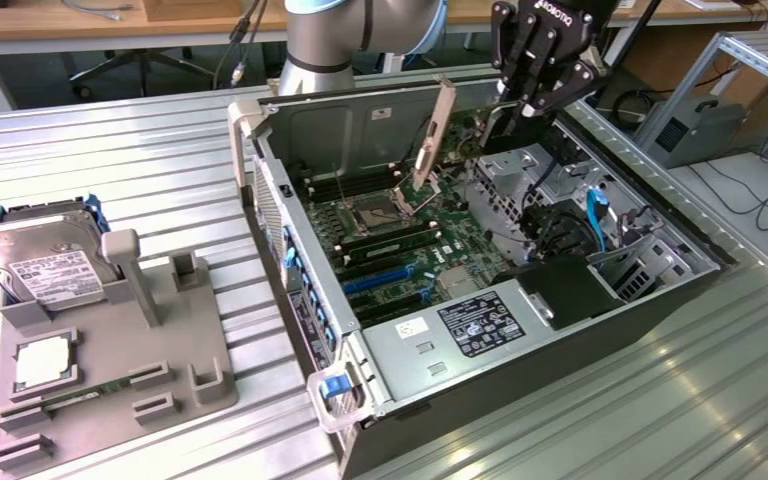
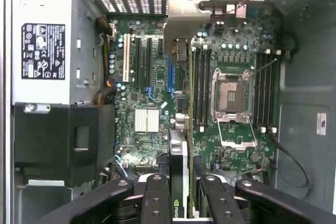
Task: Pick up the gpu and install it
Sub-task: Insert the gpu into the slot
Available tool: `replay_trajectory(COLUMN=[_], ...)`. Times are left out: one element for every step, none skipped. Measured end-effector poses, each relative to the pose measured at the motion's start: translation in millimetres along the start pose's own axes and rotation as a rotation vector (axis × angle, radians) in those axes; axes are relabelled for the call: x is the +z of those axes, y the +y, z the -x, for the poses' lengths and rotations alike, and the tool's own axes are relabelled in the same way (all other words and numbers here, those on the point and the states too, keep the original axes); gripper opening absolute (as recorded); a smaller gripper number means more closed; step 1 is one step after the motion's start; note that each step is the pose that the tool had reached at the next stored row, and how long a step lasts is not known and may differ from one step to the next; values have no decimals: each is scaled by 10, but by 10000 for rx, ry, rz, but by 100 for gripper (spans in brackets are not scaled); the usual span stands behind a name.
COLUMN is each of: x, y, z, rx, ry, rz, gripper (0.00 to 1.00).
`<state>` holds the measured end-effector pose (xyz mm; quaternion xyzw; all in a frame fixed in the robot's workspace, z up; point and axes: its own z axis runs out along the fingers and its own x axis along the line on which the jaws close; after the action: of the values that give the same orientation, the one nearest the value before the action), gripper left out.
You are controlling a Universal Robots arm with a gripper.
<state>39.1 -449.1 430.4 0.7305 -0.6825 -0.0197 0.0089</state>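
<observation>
The gpu (image 1: 435, 125) hangs upright above the open computer case (image 1: 291, 260), its silver end bracket pointing down toward the motherboard (image 1: 404, 245). My gripper (image 1: 528, 100) is shut on the card's other end, at the far side of the case. In the wrist view the gpu (image 2: 178, 156) runs edge-on away from my gripper (image 2: 181, 203), clamped between the two black fingers (image 2: 156, 195). Its bracket (image 2: 181, 22) hovers over the board between the expansion slots (image 2: 148, 61) and the memory slots (image 2: 199, 85).
A silver hard drive (image 1: 40, 265) in a blue caddy lies at the exterior view's left, beside a grey fixture (image 1: 157, 365) holding a processor (image 1: 41, 362) and a memory stick (image 1: 71, 402). Inside the case are the power supply (image 1: 471, 320), the processor socket (image 2: 233, 95) and blue cables (image 1: 595, 225).
</observation>
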Motion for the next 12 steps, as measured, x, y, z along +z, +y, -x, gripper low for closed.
replay_trajectory(x=[0, 0, 0, 1, 1, 1, 2, 3, 4, 6, 8, 9], y=[0, 0, 0, 0, 1, 3, 9, 14, 17, 22, 25, 29], z=[0, 0, 0, 0, 0, 0, 2, 3, 4, 5, 5, 6], rx=[-26, -27, -29, -29, -30, -29, -26, -16, 16, 149, 273, 383], ry=[1, 2, 1, 0, 0, -1, 0, -1, -3, -6, -11, -16], rz=[1, 1, 1, 0, 1, 0, 1, 0, -1, -2, -4, -6], gripper=[27, 27, 27, 27, 27, 27, 27, 27, 27, 27, 27, 27])
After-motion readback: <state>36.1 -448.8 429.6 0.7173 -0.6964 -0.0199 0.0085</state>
